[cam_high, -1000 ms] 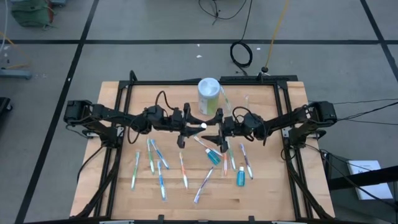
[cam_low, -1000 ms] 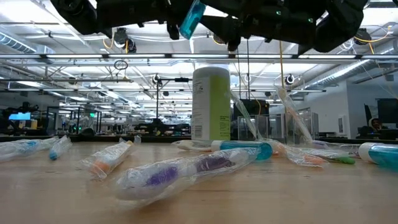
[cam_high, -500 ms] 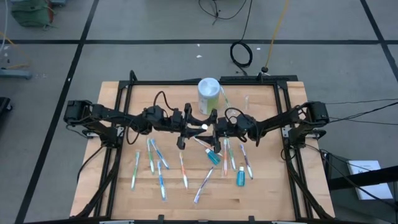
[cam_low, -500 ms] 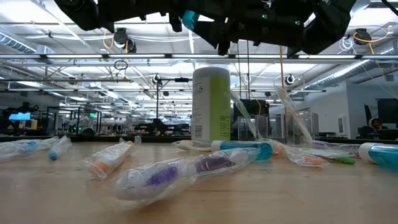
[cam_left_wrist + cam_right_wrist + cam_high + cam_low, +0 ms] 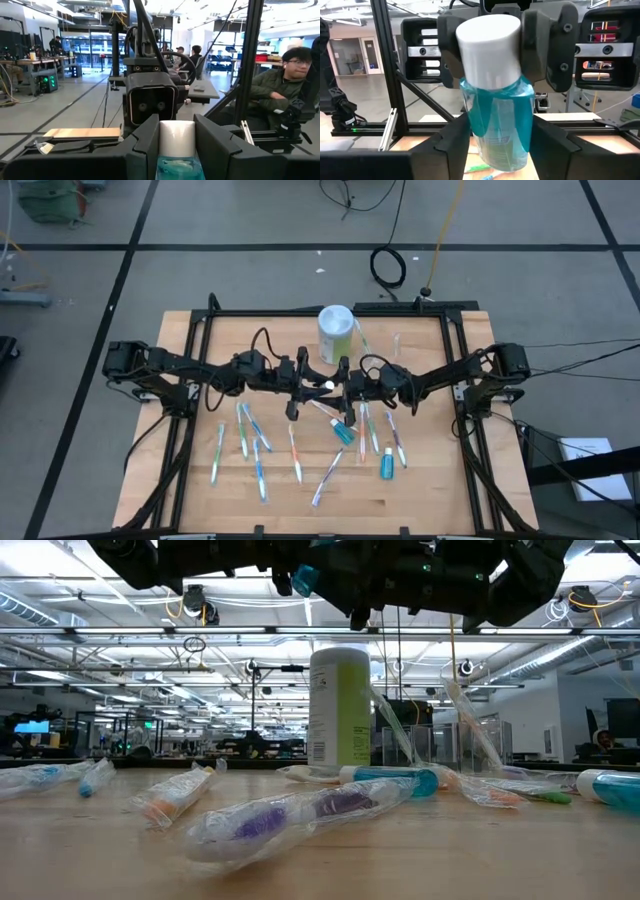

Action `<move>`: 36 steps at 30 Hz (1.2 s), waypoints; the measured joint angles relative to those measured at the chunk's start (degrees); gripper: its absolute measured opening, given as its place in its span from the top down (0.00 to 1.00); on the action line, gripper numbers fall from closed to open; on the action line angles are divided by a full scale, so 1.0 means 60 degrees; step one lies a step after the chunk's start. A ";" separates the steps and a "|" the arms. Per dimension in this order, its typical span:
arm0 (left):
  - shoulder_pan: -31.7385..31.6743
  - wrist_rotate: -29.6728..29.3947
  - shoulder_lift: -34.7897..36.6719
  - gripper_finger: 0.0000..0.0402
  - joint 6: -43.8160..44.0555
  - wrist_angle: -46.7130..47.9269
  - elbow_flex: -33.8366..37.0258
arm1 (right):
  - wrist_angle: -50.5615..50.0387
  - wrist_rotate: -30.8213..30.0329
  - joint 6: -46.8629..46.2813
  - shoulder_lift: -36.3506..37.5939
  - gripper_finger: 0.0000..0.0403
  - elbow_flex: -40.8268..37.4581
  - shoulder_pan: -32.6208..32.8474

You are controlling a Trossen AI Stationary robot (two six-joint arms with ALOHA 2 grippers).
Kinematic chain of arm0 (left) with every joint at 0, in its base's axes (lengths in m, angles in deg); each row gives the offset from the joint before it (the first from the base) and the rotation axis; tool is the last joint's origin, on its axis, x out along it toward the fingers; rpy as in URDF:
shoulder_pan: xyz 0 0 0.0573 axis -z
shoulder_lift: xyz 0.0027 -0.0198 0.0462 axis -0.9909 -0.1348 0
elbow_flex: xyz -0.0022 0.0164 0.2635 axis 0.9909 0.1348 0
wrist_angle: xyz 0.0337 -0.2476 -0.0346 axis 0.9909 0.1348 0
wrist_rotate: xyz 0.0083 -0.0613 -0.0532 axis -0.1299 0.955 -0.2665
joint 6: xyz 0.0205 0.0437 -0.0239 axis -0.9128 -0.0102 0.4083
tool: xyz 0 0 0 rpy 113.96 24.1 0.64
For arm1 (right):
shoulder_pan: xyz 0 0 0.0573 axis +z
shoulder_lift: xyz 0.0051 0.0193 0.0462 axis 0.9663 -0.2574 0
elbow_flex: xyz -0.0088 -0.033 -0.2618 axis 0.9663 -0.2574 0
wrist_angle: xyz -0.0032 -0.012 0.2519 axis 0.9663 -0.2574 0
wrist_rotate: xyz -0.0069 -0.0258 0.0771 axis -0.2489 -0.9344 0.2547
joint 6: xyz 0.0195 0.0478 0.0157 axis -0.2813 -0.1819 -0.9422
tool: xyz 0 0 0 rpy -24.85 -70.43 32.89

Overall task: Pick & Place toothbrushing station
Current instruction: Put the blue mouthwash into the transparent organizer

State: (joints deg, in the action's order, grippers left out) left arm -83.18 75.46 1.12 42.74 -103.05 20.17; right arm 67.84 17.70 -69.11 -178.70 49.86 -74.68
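Since a second ago, right gripper [image 5: 347,389] shifted leftward to meet left gripper [image 5: 318,387] at frame centre, high view.

Low view: mouthwash bottle [image 5: 305,578] held aloft at top centre, above wrapped toothbrushes [image 5: 300,818] on table [image 5: 420,855].

Left wrist view: bottle clamped between left fingers [image 5: 148,142].

Right wrist view: bottle flanked by right fingers [image 5: 455,145], contact unclear.

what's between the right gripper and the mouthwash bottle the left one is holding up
Nothing visible. The left gripper holds the mouthwash bottle cap-up in front of the right gripper, whose open fingers already flank the bottle's body above the table.
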 joint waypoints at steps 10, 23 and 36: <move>0.0011 -0.0155 0.0000 0.73 -0.0104 0.0064 -0.0006 | -0.0031 -0.0012 0.0033 0.0000 0.61 -0.0004 -0.0004; 0.0018 -0.0350 0.0000 0.73 -0.0723 0.0197 -0.0004 | -0.0217 -0.0035 0.0280 0.0007 0.62 -0.0011 -0.0070; -0.0035 -0.1643 -0.0007 0.73 -0.1376 0.0239 0.0000 | -0.0575 -0.0196 0.0199 0.0026 0.64 -0.0011 -0.0306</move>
State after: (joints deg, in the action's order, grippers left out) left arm -83.39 65.60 1.08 34.48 -101.61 20.17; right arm 64.39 16.53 -67.91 -178.54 49.79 -76.51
